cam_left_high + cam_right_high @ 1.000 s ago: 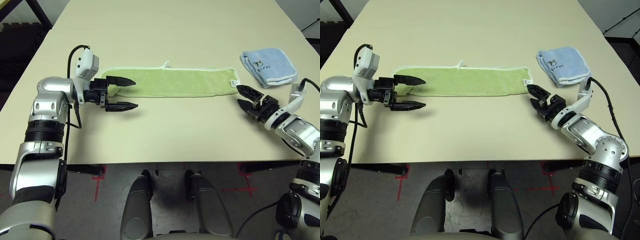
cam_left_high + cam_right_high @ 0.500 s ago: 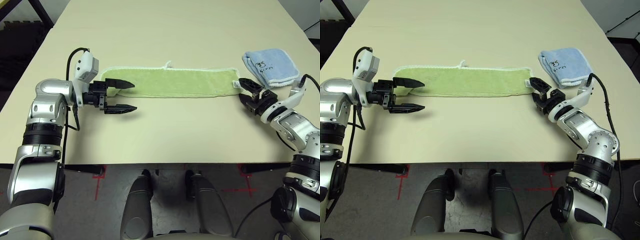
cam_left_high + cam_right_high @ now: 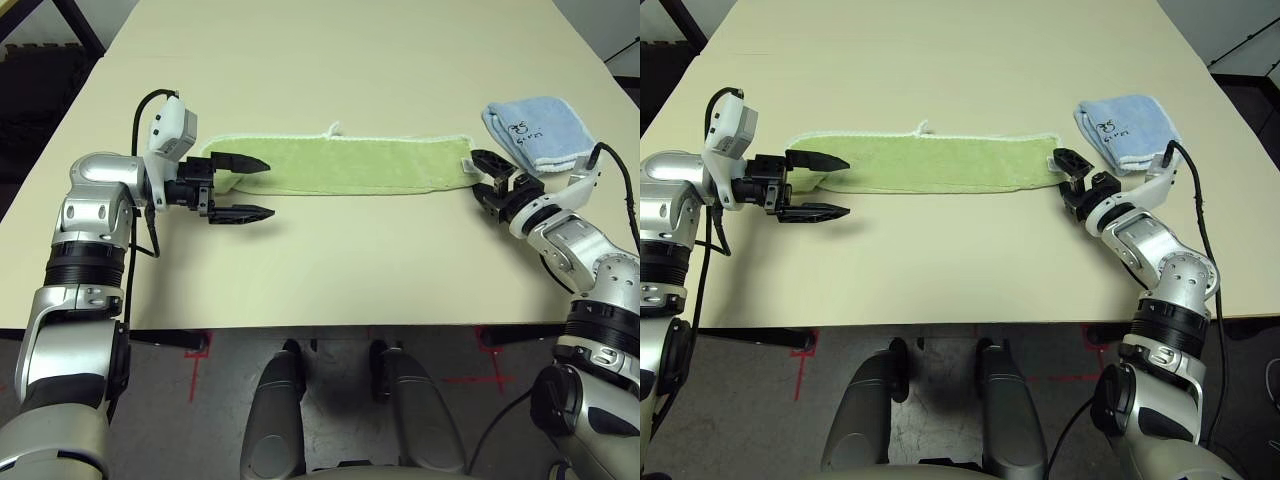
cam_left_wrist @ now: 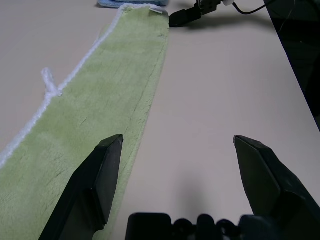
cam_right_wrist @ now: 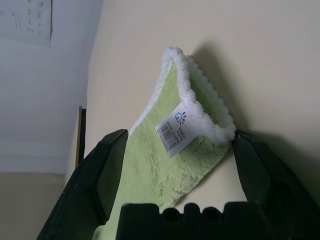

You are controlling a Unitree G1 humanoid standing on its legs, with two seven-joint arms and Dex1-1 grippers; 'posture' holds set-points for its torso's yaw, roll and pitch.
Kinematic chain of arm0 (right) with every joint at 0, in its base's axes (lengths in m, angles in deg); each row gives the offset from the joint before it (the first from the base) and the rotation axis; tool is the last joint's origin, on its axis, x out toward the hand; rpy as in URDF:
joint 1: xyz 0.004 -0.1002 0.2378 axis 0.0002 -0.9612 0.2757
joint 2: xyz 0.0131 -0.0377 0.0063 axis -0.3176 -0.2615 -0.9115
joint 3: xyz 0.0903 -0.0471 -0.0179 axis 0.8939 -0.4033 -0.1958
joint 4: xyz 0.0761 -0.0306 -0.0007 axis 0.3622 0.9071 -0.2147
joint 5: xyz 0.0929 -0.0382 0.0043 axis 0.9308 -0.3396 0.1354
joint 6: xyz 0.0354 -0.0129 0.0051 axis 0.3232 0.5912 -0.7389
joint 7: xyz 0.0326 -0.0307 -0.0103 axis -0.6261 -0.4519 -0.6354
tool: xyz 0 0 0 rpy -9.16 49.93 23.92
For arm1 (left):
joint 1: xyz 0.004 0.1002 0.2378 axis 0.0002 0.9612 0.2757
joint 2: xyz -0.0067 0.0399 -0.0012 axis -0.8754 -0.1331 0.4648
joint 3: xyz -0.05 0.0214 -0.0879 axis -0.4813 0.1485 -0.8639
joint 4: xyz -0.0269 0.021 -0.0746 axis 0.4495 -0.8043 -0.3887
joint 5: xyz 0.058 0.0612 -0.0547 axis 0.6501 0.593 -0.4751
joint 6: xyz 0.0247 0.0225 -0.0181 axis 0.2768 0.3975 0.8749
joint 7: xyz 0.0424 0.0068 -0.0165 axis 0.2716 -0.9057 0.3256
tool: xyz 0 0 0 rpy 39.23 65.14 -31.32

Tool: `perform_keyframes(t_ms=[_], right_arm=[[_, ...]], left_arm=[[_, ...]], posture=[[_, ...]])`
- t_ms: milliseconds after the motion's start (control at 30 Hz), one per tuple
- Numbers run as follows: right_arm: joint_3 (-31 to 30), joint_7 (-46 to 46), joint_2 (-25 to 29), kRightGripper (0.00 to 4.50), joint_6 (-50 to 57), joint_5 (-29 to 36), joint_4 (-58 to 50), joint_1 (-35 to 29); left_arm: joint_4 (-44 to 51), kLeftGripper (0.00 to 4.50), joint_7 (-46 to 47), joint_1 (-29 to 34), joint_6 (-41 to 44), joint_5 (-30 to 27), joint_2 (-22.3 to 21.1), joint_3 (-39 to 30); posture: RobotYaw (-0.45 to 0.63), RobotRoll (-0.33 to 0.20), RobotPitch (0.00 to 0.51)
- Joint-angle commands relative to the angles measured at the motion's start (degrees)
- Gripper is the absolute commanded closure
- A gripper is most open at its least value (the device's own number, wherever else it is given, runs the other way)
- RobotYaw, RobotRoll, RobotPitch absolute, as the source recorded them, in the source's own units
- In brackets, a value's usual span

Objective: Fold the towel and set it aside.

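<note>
The towel (image 3: 340, 165) is a long light green strip with white edging, lying flat across the middle of the table. A white tag (image 5: 175, 131) sits at its right corner. My left gripper (image 3: 270, 188) is open at the towel's left end, with one finger over the cloth and the other over bare table. My right gripper (image 3: 480, 175) is open at the right end. In the right wrist view the tagged corner of the towel (image 5: 150, 165) lies between its two spread fingers (image 5: 105, 170), which do not press on it.
A folded pale blue cloth (image 3: 540, 130) lies at the back right, just behind my right forearm. Bare tan table (image 3: 350, 260) stretches in front of the towel to the near edge, and more behind it.
My right gripper has moved forward and to the left, from the bare table up to the towel's right corner, which it now straddles. The left gripper has hardly moved.
</note>
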Motion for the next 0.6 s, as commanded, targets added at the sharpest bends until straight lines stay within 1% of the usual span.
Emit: perform_keyframes(t_ms=[33,67,100,133,200,300,400,433,500,533,600], right_arm=[[-0.29,1.55,-0.18,0.03,-0.17,-1.59,2.18,-0.44],[-0.36,1.63,-0.13,0.03,-0.22,-1.62,2.25,-0.28],[-0.48,1.63,-0.01,0.19,-0.29,-1.75,2.33,-0.17],[-0.54,1.62,0.08,0.39,-0.37,-1.82,2.40,-0.09],[-0.57,1.44,0.18,0.92,-0.57,-2.16,2.56,0.05],[-0.44,1.30,0.12,2.09,-0.58,-2.45,2.51,0.08],[-0.40,1.21,0.05,3.20,-0.56,-2.61,2.40,0.10],[-0.39,1.20,0.03,3.48,-0.55,-2.60,2.31,0.07],[-0.39,1.00,0.12,4.28,-0.40,-2.56,2.05,0.01],[-0.37,0.92,0.17,4.48,-0.34,-2.57,1.97,-0.02],[-0.29,0.75,0.40,4.48,-0.18,-2.58,1.83,-0.14]], left_arm=[[-1.08,0.03,-0.39,0.33,-0.65,0.12,-0.68,0.45],[-1.28,0.03,-0.21,0.36,-0.93,0.13,-0.62,0.32],[-1.51,0.01,-0.05,0.41,-1.30,0.12,-0.55,0.17],[-1.73,0.00,0.14,0.44,-1.71,0.09,-0.47,0.02],[-2.28,0.00,0.33,0.45,-2.47,0.08,-0.39,-0.09],[-2.71,0.00,0.26,0.43,-2.82,0.06,-0.46,-0.03],[-2.83,0.00,0.14,0.52,-2.89,-0.02,-0.64,-0.07],[-2.86,0.00,0.11,0.58,-2.92,-0.06,-0.69,-0.12],[-2.90,0.00,0.06,0.62,-2.96,-0.17,-0.74,-0.23],[-2.92,0.00,0.12,0.61,-2.93,-0.24,-0.71,-0.31],[-2.98,0.00,0.25,0.60,-2.91,-0.34,-0.66,-0.47]], posture=[[-0.01,0.000,0.265],[-0.01,0.000,0.265],[-0.01,0.000,0.264],[-0.01,0.000,0.263],[-0.01,0.000,0.261],[0.00,0.000,0.259],[-0.01,0.000,0.257],[0.00,0.000,0.255],[0.00,0.000,0.253],[0.00,0.000,0.251],[0.00,0.000,0.250]])
